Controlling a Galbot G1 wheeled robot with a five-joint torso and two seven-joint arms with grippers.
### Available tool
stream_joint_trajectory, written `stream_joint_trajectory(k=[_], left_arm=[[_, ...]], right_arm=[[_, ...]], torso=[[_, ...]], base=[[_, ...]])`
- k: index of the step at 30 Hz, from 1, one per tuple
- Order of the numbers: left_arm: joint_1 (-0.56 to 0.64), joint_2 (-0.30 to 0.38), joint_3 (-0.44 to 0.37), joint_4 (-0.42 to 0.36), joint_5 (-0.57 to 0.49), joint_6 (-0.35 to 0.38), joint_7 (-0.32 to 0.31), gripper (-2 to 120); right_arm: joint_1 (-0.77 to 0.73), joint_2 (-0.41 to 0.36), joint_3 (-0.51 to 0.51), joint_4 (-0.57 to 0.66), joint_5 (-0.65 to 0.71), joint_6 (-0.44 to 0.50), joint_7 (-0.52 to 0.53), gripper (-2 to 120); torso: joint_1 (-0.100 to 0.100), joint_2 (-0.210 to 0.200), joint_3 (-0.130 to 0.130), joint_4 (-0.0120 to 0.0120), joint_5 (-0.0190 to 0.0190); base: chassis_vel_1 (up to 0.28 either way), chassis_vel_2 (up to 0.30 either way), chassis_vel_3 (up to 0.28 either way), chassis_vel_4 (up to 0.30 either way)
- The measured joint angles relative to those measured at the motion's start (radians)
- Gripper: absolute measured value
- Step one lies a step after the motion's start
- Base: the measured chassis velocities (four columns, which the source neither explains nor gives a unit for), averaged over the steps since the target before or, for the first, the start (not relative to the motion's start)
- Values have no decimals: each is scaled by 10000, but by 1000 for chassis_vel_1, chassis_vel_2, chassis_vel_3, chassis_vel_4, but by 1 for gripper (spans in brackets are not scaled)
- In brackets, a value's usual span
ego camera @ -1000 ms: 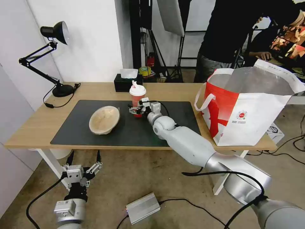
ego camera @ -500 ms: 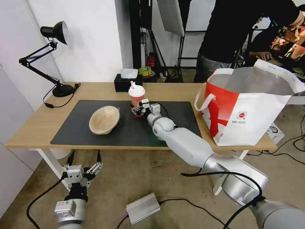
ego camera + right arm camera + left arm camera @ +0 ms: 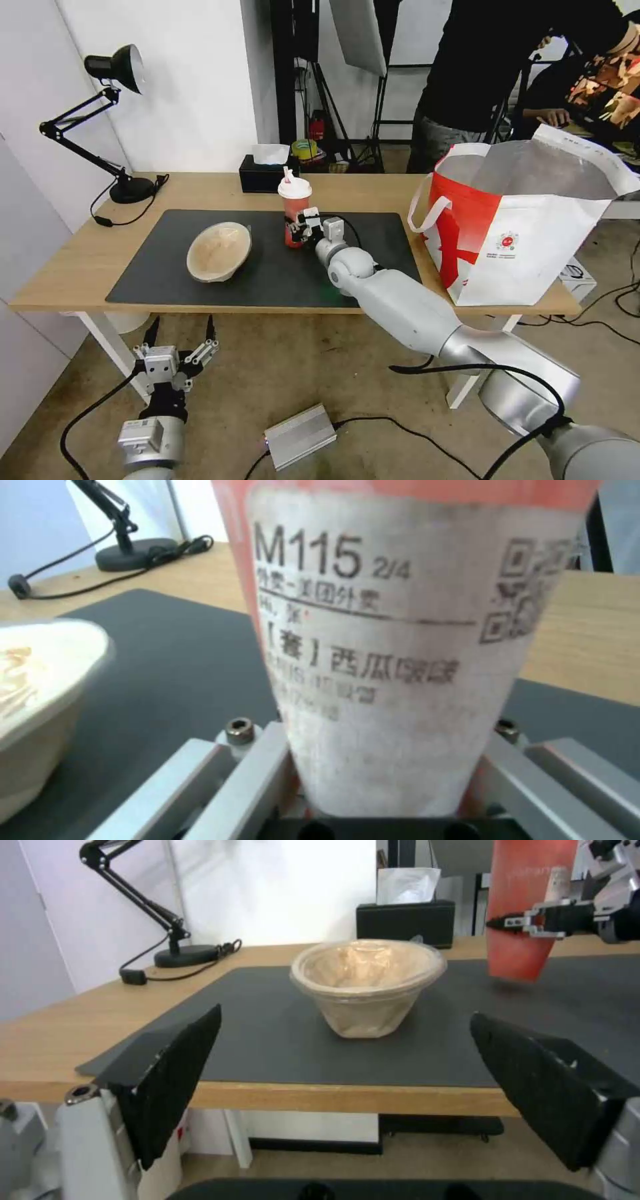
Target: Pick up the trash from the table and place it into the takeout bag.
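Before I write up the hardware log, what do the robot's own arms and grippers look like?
Both arms have smooth silver-grey rounded shells with bulbous joints, and black cables loop along them. The right gripper is a small silver metal block with black parts and narrow fingers fixed by hex screws. The left gripper has a boxy silver-grey body and two wide, flat black fingers with a textured face.

Drink cup white label: "M115 2/4", Chinese print, QR code. Takeout bag round logo unreadable.

Clamped in the right gripper, the cup looks smooth red plastic with a matt paper label. Beside it, the beige bowl is rough paper pulp on a matt mat.
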Motion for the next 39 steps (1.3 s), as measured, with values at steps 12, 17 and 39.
stream_joint_trajectory(k=[12,17,39], left_arm=[[-2,8,-35,15,-6,-9,1,100],[1,33,-66,-23,-26,-12,0,100],[93,78,-20,-260,-21,17,-2,100]], right_arm=[[1,-156,18,293,38,0,51,9],[1,-265,24,598,103,5,199,9],[1433,-2393,-205,4582,825,-869,838,8]], torso=[[0,0,0,0,0],[0,0,0,0,0],[0,2,0,-1,0]], base=[[0,0,0,0],[0,0,0,0],[0,0,0,0]])
